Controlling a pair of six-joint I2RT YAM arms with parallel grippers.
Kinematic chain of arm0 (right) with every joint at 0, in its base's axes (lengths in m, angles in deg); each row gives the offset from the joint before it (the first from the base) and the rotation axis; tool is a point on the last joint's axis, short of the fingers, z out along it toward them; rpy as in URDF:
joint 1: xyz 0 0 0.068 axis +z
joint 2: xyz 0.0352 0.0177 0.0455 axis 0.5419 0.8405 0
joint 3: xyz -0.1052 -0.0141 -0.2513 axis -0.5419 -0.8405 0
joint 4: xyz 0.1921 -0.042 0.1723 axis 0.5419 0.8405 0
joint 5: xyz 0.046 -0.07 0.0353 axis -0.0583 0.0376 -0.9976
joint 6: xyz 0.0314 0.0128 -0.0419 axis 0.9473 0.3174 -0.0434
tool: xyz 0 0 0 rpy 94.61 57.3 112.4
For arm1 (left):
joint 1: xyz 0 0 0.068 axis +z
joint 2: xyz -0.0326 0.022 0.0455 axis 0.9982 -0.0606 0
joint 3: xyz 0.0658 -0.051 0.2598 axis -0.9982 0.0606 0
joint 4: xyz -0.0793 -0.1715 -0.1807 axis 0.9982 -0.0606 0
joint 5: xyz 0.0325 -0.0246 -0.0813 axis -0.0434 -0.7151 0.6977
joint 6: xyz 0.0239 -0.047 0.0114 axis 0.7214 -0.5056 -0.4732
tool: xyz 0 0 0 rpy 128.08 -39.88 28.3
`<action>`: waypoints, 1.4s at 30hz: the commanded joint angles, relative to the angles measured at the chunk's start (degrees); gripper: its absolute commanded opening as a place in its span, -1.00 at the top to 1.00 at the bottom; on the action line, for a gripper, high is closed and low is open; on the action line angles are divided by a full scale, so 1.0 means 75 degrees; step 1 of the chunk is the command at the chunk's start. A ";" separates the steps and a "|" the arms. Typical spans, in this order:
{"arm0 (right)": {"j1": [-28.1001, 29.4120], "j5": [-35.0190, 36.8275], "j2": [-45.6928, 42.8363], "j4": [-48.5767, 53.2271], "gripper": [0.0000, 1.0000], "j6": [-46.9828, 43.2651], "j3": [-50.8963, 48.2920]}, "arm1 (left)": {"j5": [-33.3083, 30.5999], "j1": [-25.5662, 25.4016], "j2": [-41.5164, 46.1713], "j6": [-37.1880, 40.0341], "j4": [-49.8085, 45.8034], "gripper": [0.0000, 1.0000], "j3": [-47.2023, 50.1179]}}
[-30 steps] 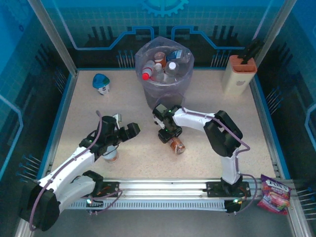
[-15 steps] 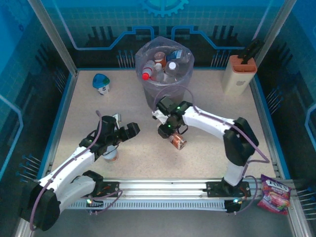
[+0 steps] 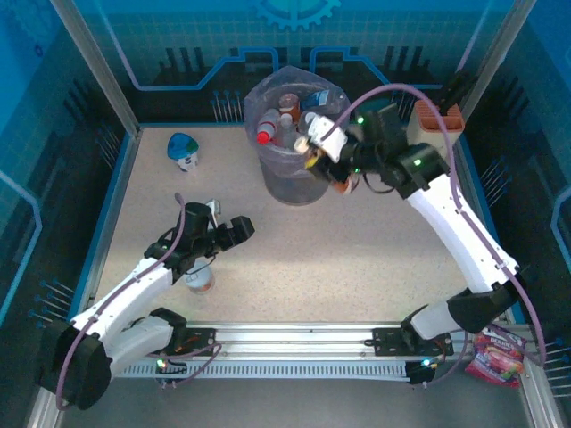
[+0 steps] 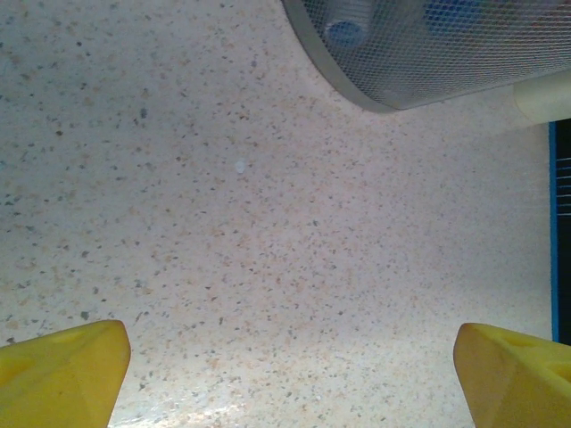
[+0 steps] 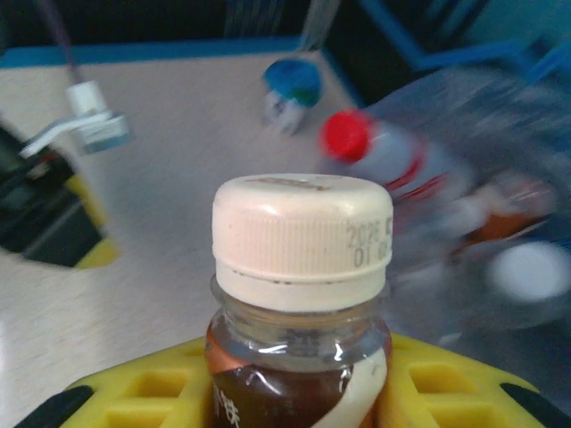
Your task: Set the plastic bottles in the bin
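Though brown below, bottle (image 5: 302, 299) cream-capped

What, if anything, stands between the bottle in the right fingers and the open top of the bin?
Nothing visible does. The right gripper holds the brown bottle at the right rim of the bin. The bin's mouth is open, with other bottles already lying inside.
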 commanded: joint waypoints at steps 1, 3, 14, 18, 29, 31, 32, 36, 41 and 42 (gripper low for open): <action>-0.0360 -0.0903 0.0772 -0.0092 0.60 -0.1436 0.0979 | 0.0156 0.0072 0.0191 0.0089 -0.0324 -0.89 -0.0281; -0.0549 -0.1367 0.1236 -0.0017 0.59 -0.2065 0.1550 | 0.0115 0.0075 0.0270 0.0054 -0.0356 -0.89 -0.0294; -0.0830 -0.3196 0.3160 0.0327 0.60 -0.4737 0.3208 | 0.0025 0.0084 0.0296 0.0124 -0.0529 -0.89 -0.0341; -0.0877 -0.3194 0.3696 0.0689 0.57 -0.4957 0.3571 | -0.0028 0.0084 0.0399 0.0161 -0.0608 -0.89 -0.0340; -0.1111 -0.2800 0.4489 0.1075 0.46 -0.4788 0.3623 | -0.0114 0.0096 0.0582 0.0230 -0.0731 -0.90 -0.0272; -0.1132 -0.2628 0.4568 0.1097 0.40 -0.4818 0.3587 | -0.0108 0.0096 0.0600 0.0230 -0.0730 -0.90 -0.0261; -0.1146 -0.2536 0.4621 0.1091 0.38 -0.4806 0.3609 | -0.0098 0.0096 0.0606 0.0219 -0.0731 -0.90 -0.0246; -0.1135 -0.2426 0.4708 0.1293 0.19 -0.4725 0.3835 | -0.0087 0.0096 0.0618 0.0177 -0.0673 -0.90 -0.0201; -0.1030 -0.2693 0.4158 0.0981 -0.89 -0.4433 0.3676 | -0.0045 0.0096 0.0624 0.0136 -0.0567 -0.90 -0.0148; -0.1029 -0.2832 0.4013 0.0863 -0.90 -0.4328 0.3641 | -0.0029 0.0096 0.0636 0.0147 -0.0570 -0.90 -0.0162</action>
